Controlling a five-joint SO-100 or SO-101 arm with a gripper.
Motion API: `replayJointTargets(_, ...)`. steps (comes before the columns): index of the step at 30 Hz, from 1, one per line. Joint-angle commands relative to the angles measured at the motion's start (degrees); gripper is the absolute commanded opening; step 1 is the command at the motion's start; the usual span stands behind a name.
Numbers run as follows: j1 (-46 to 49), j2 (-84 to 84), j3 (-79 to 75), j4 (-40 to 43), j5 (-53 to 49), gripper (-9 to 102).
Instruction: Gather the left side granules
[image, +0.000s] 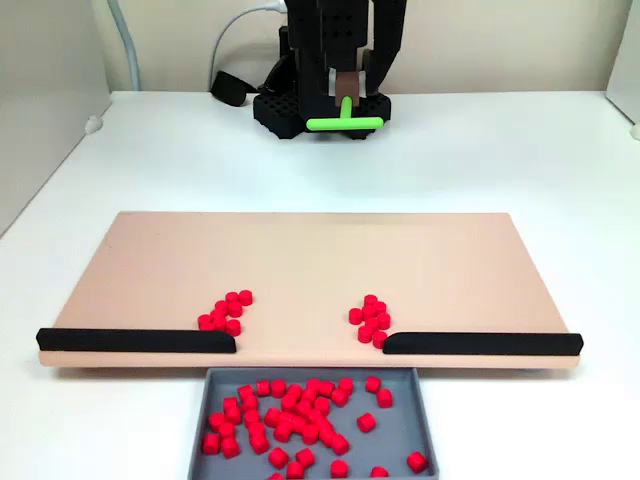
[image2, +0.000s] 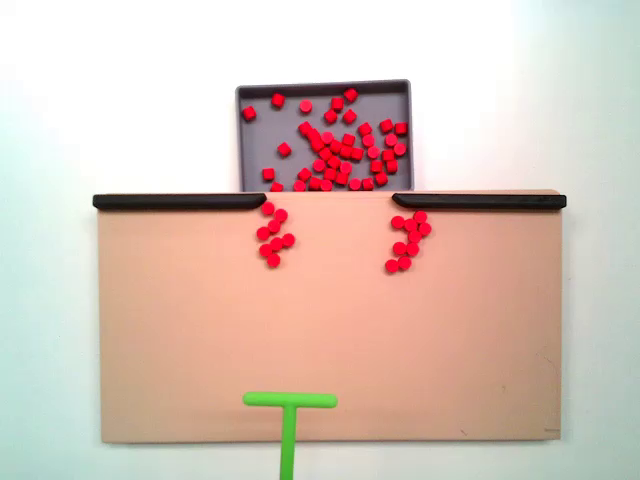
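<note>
Two small clusters of red granules lie on the tan board (image: 300, 255), close to the gap between two black strips. In the fixed view that faces the arm, one cluster (image: 227, 312) is on the left and the other (image: 370, 320) on the right. Seen from above they appear as a right cluster (image2: 408, 240) and a left cluster (image2: 273, 238). My gripper (image: 346, 92) hangs at the arm's base, far behind the board, shut on the stem of the green T-shaped pusher (image: 345, 123). From above, the pusher's crossbar (image2: 290, 401) sits over the board's near edge, well short of both clusters.
A grey tray (image: 200, 430) holding many red granules stands below the gap at the board's front edge. The left black strip (image: 135, 340) and right black strip (image: 480, 343) line that edge. A white cable and black plug (image: 228, 88) lie beside the arm's base.
</note>
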Motion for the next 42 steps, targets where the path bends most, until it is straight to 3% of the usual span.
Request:
replayJointTargets(1, -1.93, -1.76, -1.23, -0.26, 1.85, 0)
replayJointTargets(42, -0.7, -1.49, -1.23, -0.26, 0.0, 0)
